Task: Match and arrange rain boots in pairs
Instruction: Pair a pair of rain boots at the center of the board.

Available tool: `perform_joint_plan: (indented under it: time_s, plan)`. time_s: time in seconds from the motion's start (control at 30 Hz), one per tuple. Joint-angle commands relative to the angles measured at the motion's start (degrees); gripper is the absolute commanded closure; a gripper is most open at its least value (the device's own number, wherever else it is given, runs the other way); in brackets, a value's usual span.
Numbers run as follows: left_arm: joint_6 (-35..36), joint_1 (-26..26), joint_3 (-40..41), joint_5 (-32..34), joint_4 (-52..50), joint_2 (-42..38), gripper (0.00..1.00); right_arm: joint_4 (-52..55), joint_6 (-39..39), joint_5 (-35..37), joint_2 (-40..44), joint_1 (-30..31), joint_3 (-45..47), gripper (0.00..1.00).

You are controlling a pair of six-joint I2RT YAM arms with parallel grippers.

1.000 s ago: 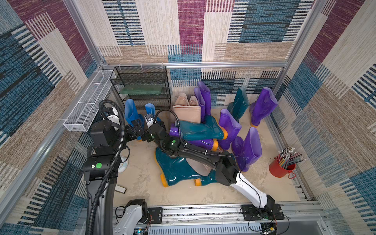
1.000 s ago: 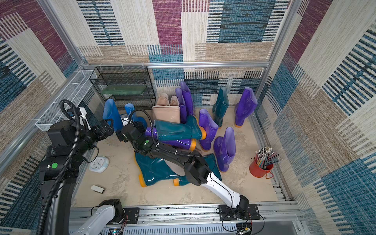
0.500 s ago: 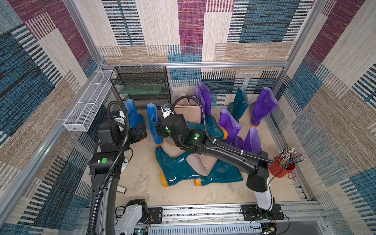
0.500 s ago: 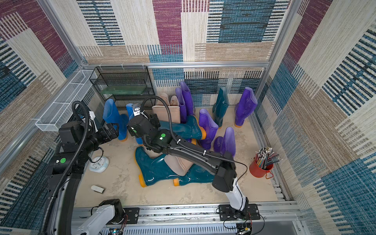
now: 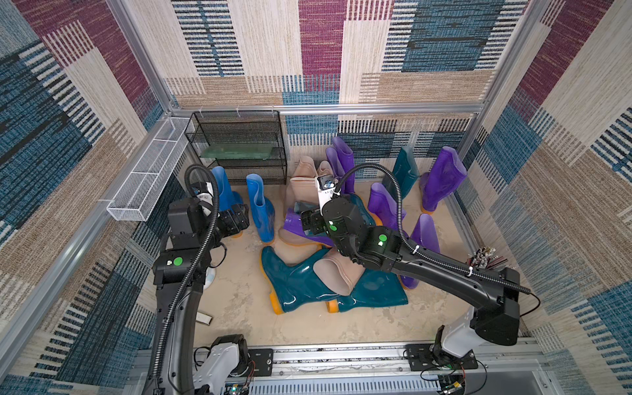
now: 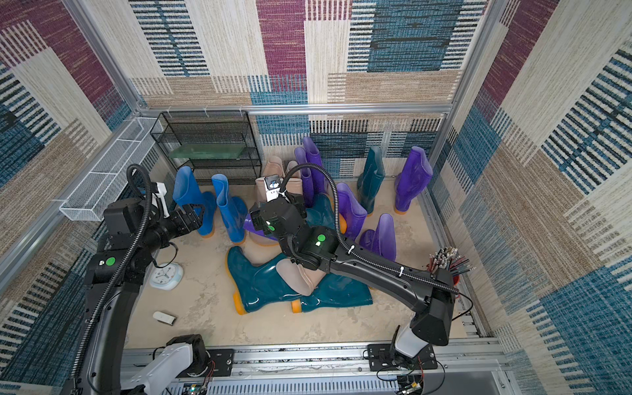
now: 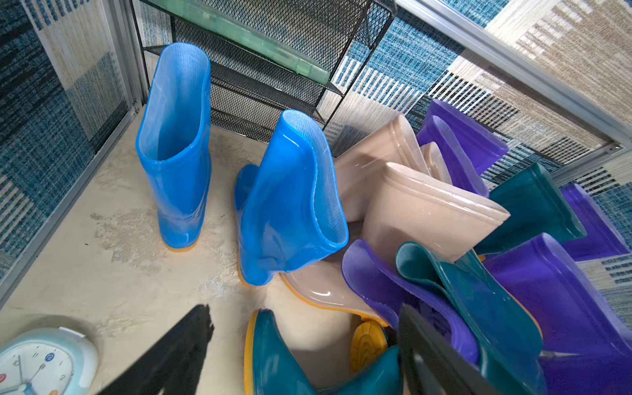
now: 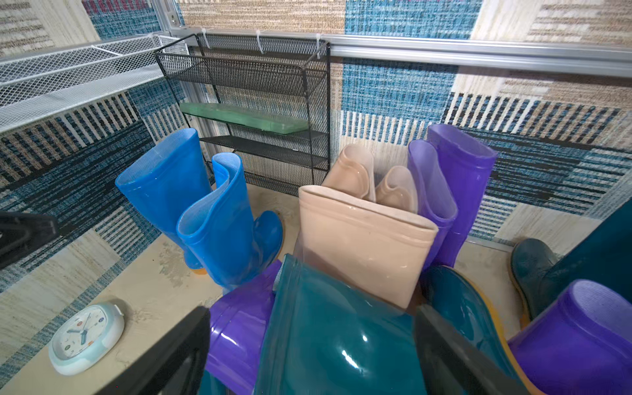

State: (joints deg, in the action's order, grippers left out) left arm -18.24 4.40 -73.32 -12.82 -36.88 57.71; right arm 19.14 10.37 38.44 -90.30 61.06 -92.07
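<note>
Left fingers (image 7: 178, 345): spread wide and empty, slightly narrower than a second ago; my left gripper (image 6: 196, 214) hangs near the corner blue boot (image 5: 222, 186).
Right fingers (image 8: 164, 355): wide, with nothing clamped; my right gripper (image 8: 311, 309) has drawn back from the blue boots and hovers over the lying teal boot (image 8: 338, 342).
Blue pair: the corner blue boot and the inner blue boot (image 5: 260, 208) now stand upright side by side, left of centre in both top views, before the black rack (image 5: 239, 130).
Meaning: I judge that pair not yet settled; the heap (image 5: 294, 277) at centre remains unsorted.
Hidden: my right arm covers the heap's middle; whether my right pads touch the teal shaft, I cannot tell.
</note>
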Motion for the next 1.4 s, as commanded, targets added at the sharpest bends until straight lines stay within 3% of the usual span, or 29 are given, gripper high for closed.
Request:
perform_joint_plan:
  time_s: [0.0,0.2,0.47,0.53,0.57,0.63,0.7,0.8,0.83,0.93,1.2,1.37]
  plan:
    - [1.0,-1.3,-3.4,-0.1,-0.9,2.4,0.13,-2.2,-0.7,1.7,2.5,-0.8,0.7,0.05]
    - [3.3,-9.0,-12.2,5.0,-3.8,13.1,0.08,-4.9,-1.4,1.0,7.6,-1.0,5.5,0.05]
    - [5.1,-10.3,-21.1,14.2,-5.9,29.8,0.07,-4.1,-0.2,-0.6,11.3,-5.2,10.4,0.05]
    - [6.2,-10.3,-22.5,12.6,-5.1,33.3,0.08,-4.4,0.1,-2.1,12.1,-6.6,11.4,0.05]
    - [6.9,-10.4,-23.7,12.5,-5.2,35.5,0.11,-4.8,0.4,-3.1,12.3,-7.3,11.9,0.05]
    - [8.4,-10.4,-26.1,13.9,-6.1,39.7,0.29,-5.4,0.7,-4.8,12.7,-8.3,12.7,0.05]
    - [10.8,-10.4,-29.8,16.4,-8.2,43.3,0.63,-5.5,0.9,-5.4,12.8,-9.0,13.0,0.05]
    - [13.9,-10.4,-32.1,22.8,-8.6,45.6,0.95,-5.9,0.8,-6.1,13.0,-9.7,13.9,0.05]
    - [15.0,-10.4,-32.5,25.2,-8.4,45.9,1.0,-6.1,0.8,-6.5,13.2,-9.9,14.2,0.05]
    - [17.2,-10.3,-32.6,29.9,-5.8,46.0,1.0,-6.5,0.8,-7.4,13.5,-10.4,14.8,0.05]
    - [22.0,-10.1,-34.8,31.5,-0.9,47.3,1.0,-6.6,0.6,-8.0,14.0,-11.1,15.6,0.05]
    - [25.0,-9.7,-39.6,33.1,-3.9,50.8,1.0,-6.7,0.5,-8.3,14.2,-11.5,16.0,0.05]
